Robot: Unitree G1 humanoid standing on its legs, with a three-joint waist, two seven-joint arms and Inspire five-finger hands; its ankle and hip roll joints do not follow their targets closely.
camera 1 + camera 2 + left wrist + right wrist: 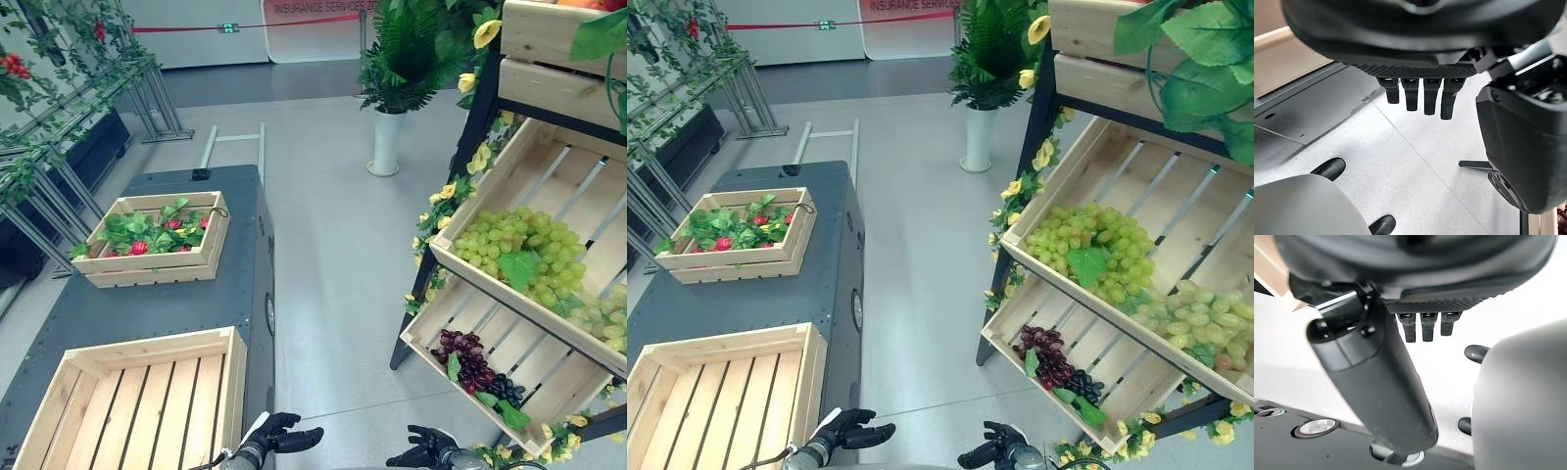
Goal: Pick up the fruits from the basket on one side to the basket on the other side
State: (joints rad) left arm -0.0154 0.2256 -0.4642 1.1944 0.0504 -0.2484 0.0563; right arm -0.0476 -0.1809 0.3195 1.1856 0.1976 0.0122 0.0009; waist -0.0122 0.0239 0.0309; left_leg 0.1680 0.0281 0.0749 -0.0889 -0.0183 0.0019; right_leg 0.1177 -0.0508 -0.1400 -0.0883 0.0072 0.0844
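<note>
Low down, left hand (284,437) and right hand (423,449) — dark fingers loosely extended, empty — slatted wooden crate (137,401), knobbly green grapes (509,250).

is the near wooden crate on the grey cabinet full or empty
Empty: the near wooden crate shows only bare slats, while the far crate holds leaves and red fruit.
</note>
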